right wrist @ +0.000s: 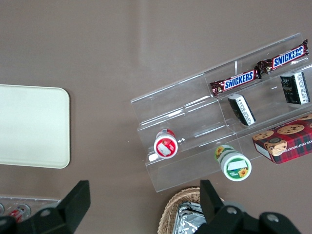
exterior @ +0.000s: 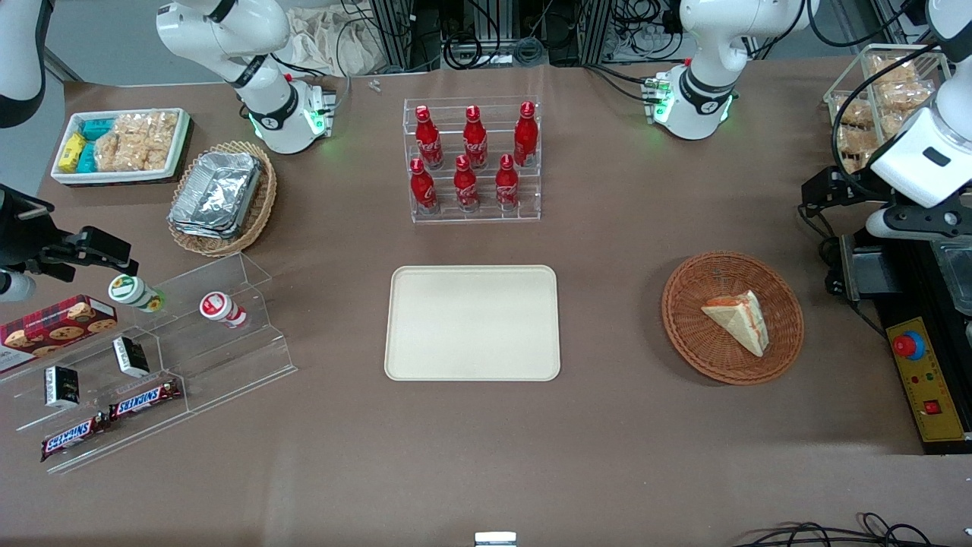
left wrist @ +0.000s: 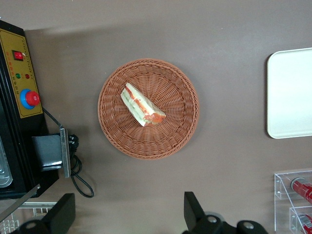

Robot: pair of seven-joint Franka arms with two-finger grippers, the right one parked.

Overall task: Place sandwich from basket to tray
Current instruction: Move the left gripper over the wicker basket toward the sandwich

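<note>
gripper (left wrist: 129,219) hangs high over the table with its fingers spread wide and empty; sandwich (exterior: 738,320) lies in the basket (exterior: 687,327), well apart from the tray (exterior: 472,321). i judge the best approach is straight down, jaws across the wedge's flat bread faces; i close gently so the filling stays in.

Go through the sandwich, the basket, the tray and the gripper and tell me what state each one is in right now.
sandwich: lying in the basket, not gripped.
basket: holds only the sandwich.
tray: bare, nothing on it.
gripper: open, holding nothing, above the table beside the basket.
</note>
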